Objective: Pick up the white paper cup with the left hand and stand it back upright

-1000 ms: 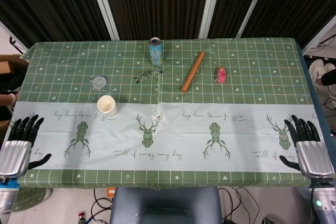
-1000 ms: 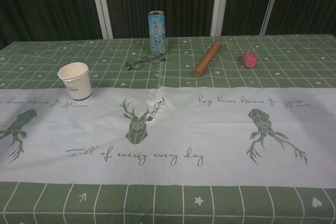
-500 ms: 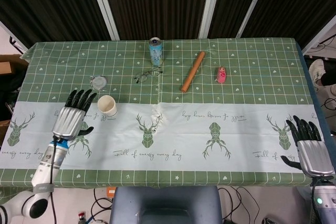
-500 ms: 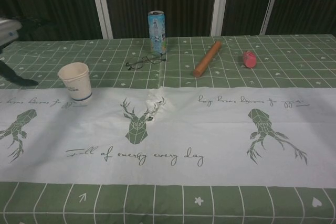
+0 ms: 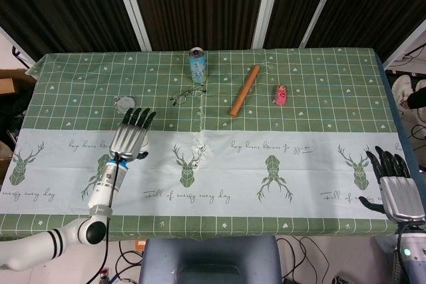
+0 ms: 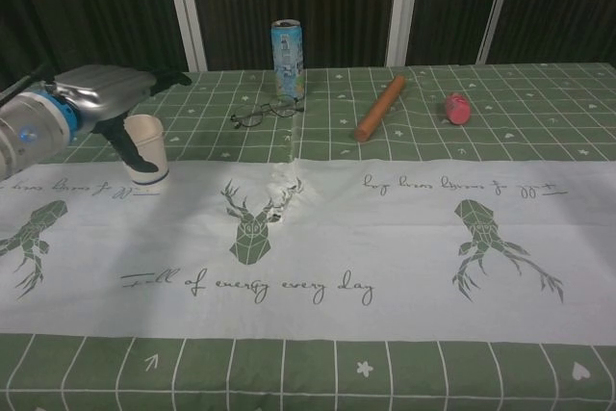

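Note:
The white paper cup (image 6: pixel 146 149) stands upright on the left side of the table, mouth up. My left hand (image 6: pixel 106 89) hovers palm down just over its rim, fingers stretched out flat, thumb hanging in front of the cup's near wall; it holds nothing. In the head view the left hand (image 5: pixel 130 138) covers most of the cup. My right hand (image 5: pixel 398 187) hovers open at the table's front right edge, fingers apart, empty.
A blue drink can (image 6: pixel 288 58) stands at the back centre, with spectacles (image 6: pixel 263 112) in front of it. A wooden rolling pin (image 6: pixel 379 109) and a small pink object (image 6: pixel 456 108) lie to the right. A small round grey lid (image 5: pixel 124 103) sits behind the cup.
My left hand has swung from the table's front left corner forward and to the right, ending above the cup. The cup has not moved. The right hand sank slightly.

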